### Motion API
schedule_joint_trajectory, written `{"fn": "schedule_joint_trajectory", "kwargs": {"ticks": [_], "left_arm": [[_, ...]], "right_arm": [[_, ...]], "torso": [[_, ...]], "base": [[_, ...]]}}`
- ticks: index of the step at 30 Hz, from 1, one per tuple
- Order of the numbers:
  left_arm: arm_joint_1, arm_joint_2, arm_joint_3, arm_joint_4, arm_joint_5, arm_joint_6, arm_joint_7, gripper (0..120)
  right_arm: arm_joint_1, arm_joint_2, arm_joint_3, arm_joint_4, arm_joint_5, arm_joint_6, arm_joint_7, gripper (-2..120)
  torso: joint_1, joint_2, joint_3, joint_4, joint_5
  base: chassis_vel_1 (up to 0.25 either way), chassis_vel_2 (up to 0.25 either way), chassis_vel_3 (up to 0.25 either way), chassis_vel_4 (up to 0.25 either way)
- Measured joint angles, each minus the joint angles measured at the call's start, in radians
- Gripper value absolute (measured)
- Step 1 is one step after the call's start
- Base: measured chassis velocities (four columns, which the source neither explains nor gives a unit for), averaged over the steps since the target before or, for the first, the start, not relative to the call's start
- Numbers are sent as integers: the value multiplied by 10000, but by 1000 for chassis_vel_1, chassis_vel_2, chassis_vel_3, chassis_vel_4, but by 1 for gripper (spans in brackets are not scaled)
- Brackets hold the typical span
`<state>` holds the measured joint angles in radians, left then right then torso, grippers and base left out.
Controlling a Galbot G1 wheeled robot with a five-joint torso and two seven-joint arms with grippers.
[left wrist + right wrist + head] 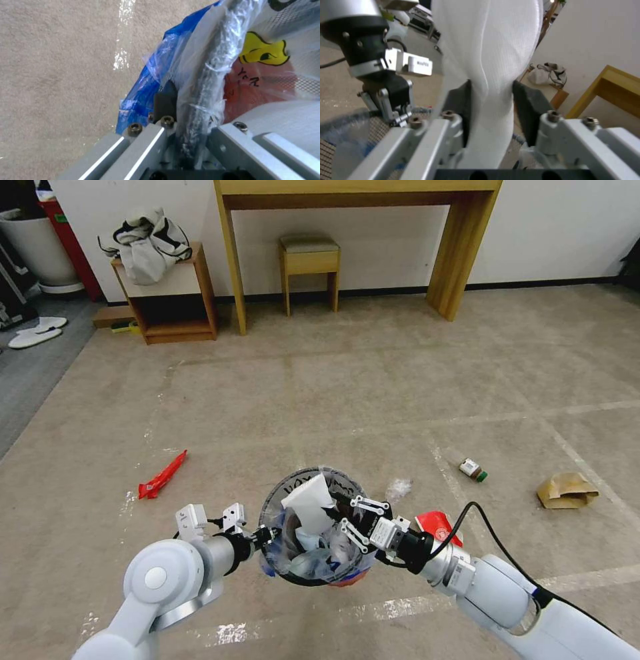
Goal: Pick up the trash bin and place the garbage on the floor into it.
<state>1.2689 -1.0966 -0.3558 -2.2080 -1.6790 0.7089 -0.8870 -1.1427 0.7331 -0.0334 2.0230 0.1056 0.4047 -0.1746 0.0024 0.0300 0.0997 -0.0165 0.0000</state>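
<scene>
A red wrapper (162, 475) lies on the floor (333, 400). The left gripper (267, 537) has its fingers clamped on the trash bin (313, 527) rim; the right gripper (343, 510) pinches a white slipper (308, 501) over the bin. A brown paper bag (565, 490) lies rightmost.

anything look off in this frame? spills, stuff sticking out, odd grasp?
Nothing spilled. A white slipper sticks up above the trash bin rim, pinched by the right gripper, not yet dropped in. The left gripper clamps the bin's rim through the bag. A red wrapper, small bottle and paper bag lie on the floor.
</scene>
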Motion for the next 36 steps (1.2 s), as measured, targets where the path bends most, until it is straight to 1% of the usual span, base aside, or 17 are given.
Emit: {"fn": "schedule_joint_trajectory", "kwargs": {"ticks": [1, 2, 4, 5, 6, 7, 8, 9, 10, 12, 13, 14, 15, 16, 17, 36], "left_arm": [[34, 17, -28, -92, -127, -13, 0, 0], [34, 17, -28, -92, -127, -13, 0, 0], [93, 40, -67, -171, -230, -23, 0, 0], [93, 40, -67, -171, -230, -23, 0, 0], [129, 55, -96, -180, -251, -23, -5, 0], [129, 55, -96, -180, -251, -23, -5, 0], [152, 66, -103, -197, -267, -23, -4, 0], [159, 76, -105, -201, -273, -23, -3, 0], [159, 76, -105, -201, -273, -23, -3, 0], [126, 80, -107, -171, -273, -22, 5, 0], [126, 80, -107, -171, -273, -22, 5, 0], [76, 66, -90, -134, -272, -21, 12, 0], [76, 66, -90, -134, -272, -21, 12, 0], [38, 49, -60, -101, -268, -21, 13, 0], [23, 38, -42, -84, -265, -21, 14, 0], [-57, -16, -116, 180, -213, -22, 96, 0]], "right_arm": [[4, 33, -9, -43, -24, 1, 6, 43], [4, 33, -9, -43, -24, 1, 6, 43], [6, 53, -10, -115, -52, 3, 20, 53], [6, 53, -10, -115, -52, 3, 20, 53], [25, 69, -9, -182, -73, 11, 22, 58], [25, 69, -9, -182, -73, 11, 22, 58], [54, 94, -6, -236, -76, 19, 25, 67], [84, 114, -7, -278, -81, 29, 25, 72], [84, 114, -7, -278, -81, 29, 25, 72], [133, 136, -26, -307, -82, 35, 25, 83], [133, 136, -26, -307, -82, 35, 25, 83], [155, 138, -30, -308, -80, 35, 27, 90], [155, 138, -30, -308, -80, 35, 27, 90], [176, 137, -32, -308, -73, 35, 31, 96], [197, 131, -32, -309, -65, 37, 33, 99], [657, 115, -239, -559, 162, 258, 0, 100]], "torso": [[0, 0, 0, 0, 0], [0, 0, 0, 0, 0], [-1, 0, 0, -1, -1], [-1, 0, 0, -1, -1], [0, 0, 0, 0, 0], [0, 0, 0, 0, 0], [0, 0, 0, 0, -1], [0, -1, 0, 0, -1], [0, -1, 0, 0, -1], [0, -3, 0, 0, 0], [0, -3, 0, 0, 0], [0, -3, 0, 0, -1], [0, -3, 0, 0, -1], [0, -3, 0, -1, -1], [0, -3, 0, -1, -1], [0, -3, 0, 0, 0]], "base": [[0, 0, 0, 0], [0, 0, 0, 0], [0, 0, 0, 0], [0, 0, 0, 0], [0, 0, 0, 0], [0, 0, 0, 0], [0, 0, 0, 0], [0, 0, 0, 0], [0, 0, 0, 0], [0, 0, 0, 0], [0, 0, 0, 0], [0, 0, 0, 0], [0, 0, 0, 0], [0, 0, 0, 0], [0, 0, 0, 0], [0, 0, 0, 0]]}}
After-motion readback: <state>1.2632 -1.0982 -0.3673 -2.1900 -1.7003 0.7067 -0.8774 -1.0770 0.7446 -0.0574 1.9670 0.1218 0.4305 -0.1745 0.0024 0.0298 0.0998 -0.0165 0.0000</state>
